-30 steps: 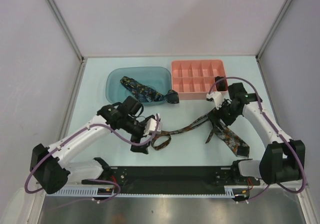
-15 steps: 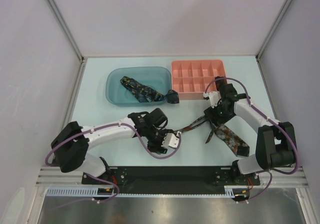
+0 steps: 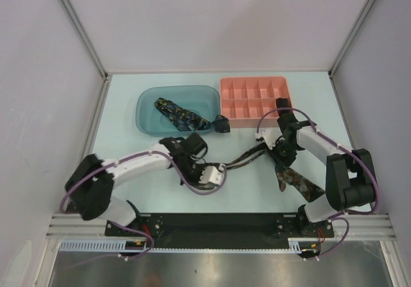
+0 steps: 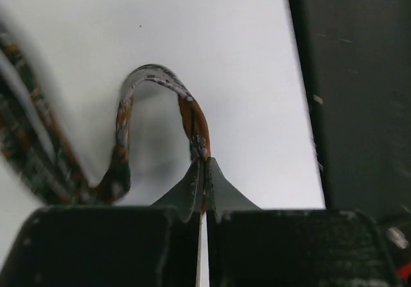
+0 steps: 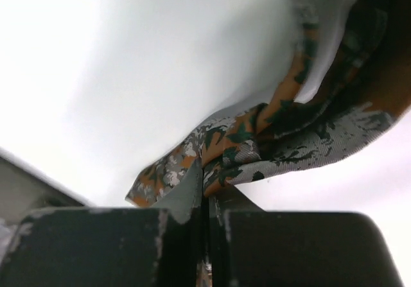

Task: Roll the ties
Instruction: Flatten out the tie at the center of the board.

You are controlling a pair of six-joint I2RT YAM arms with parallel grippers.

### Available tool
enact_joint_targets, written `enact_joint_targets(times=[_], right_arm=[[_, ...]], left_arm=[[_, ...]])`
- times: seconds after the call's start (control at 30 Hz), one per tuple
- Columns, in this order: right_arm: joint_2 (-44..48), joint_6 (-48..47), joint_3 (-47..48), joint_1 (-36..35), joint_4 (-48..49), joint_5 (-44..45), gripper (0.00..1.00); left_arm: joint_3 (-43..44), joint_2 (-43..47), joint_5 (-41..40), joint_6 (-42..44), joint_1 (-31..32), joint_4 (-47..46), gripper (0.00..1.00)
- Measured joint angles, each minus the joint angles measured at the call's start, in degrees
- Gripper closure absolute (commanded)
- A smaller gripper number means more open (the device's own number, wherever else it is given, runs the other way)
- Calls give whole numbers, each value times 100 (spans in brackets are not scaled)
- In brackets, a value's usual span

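Note:
The orange-brown flecked tie (image 3: 247, 157) lies across the table between my two grippers, and its wide end (image 3: 299, 183) trails toward the near right. My left gripper (image 3: 221, 167) is shut on the narrow end. In the left wrist view that strip (image 4: 192, 117) arches up out of the closed tips (image 4: 203, 165). My right gripper (image 3: 274, 151) is shut on a bunched fold of the same tie (image 5: 289, 139), pinched at the tips (image 5: 205, 171). The navy speckled tie (image 3: 182, 115) lies loose in the blue tray (image 3: 146, 101).
A pink tray (image 3: 255, 81) with several compartments stands at the back right, beside the blue tray. A small dark bundle (image 3: 222, 124) sits between the two trays. The black base rail (image 3: 218, 223) runs along the near edge.
Both grippers have gone from open to shut on the orange-brown tie. The left gripper came down to the narrow end. The right gripper came down to the tie.

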State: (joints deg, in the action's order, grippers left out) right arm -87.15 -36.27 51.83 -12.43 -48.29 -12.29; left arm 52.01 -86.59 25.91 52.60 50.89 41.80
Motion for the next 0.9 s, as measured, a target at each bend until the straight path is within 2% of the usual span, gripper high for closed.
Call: enact_joint_targets(times=[0.07, 0.13, 0.2, 0.3, 0.33, 0.37, 0.4, 0.43, 0.47, 0.57, 0.67, 0.83, 0.9], right_arm=[[142, -544, 28, 94, -479, -155, 100], [310, -1073, 81, 216, -977, -269, 100], [415, -1674, 166, 374, -1510, -354, 100], [330, -2516, 273, 505, -2146, -387, 100], [234, -2695, 317, 505, -2297, -393, 100], [81, -2903, 380, 507, -2428, -402, 100], [-118, -3080, 461, 516, -2538, -407, 100], [-341, -3222, 549, 518, -2590, -409, 100], [-516, -3322, 627, 527, -2623, -404, 100], [-1143, -3526, 1073, 568, -2734, -426, 100], [-1641, -3532, 1670, 595, -2750, -546, 100], [-2144, -3425, 2328, 697, -2734, -756, 100], [-2264, -3379, 2387, 761, -2730, -778, 100]], left_arm=[[227, 562, 514, 509, -553, 778, 100], [546, 1134, 896, 1099, -1178, 1493, 93], [741, 1622, 1038, 1810, -1814, 2065, 82], [518, 1923, 1075, 2920, -2752, 2693, 64], [391, 1899, 1038, 3246, -2927, 2881, 56], [317, 1775, 994, 3517, -3447, 3049, 37], [308, 1593, 970, 3703, -3696, 3154, 29], [341, 1274, 975, 3862, -4024, 3235, 8], [396, 1034, 977, 3967, -4218, 3257, 1], [796, 466, 1104, 4015, -4736, 3283, 0], [1084, 544, 1388, 3812, -4653, 3259, 3], [1051, 905, 1434, 2787, -3246, 2865, 32], [826, 927, 1307, 2380, -2739, 2636, 36]])
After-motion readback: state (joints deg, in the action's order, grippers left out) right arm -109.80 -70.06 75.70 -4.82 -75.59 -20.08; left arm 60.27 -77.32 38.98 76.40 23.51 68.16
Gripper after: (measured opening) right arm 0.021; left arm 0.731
